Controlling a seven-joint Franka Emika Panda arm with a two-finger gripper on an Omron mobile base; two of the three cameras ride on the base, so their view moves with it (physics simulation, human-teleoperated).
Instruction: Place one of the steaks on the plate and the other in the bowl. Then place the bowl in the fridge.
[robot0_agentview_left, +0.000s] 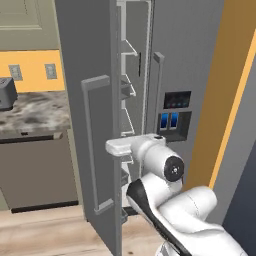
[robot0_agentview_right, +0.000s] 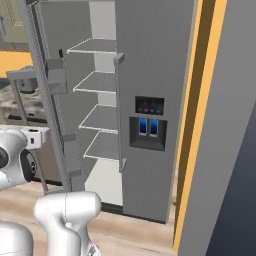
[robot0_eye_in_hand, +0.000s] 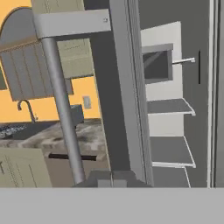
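The fridge (robot0_agentview_right: 150, 75) has its left door (robot0_agentview_left: 90, 115) open. The jaws are squeezed shut by the door's handle (robot0_eye_in_hand: 61, 109), holding nothing.

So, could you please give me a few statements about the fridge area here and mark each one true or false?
1. The fridge's left door stands open. True.
2. A bowl sits on a fridge shelf. False: the visible shelves are bare.
3. The right door carries a dispenser with blue lights. True.
4. The gripper has its fingers spread wide. False: they are shut, close beside the open door's handle.
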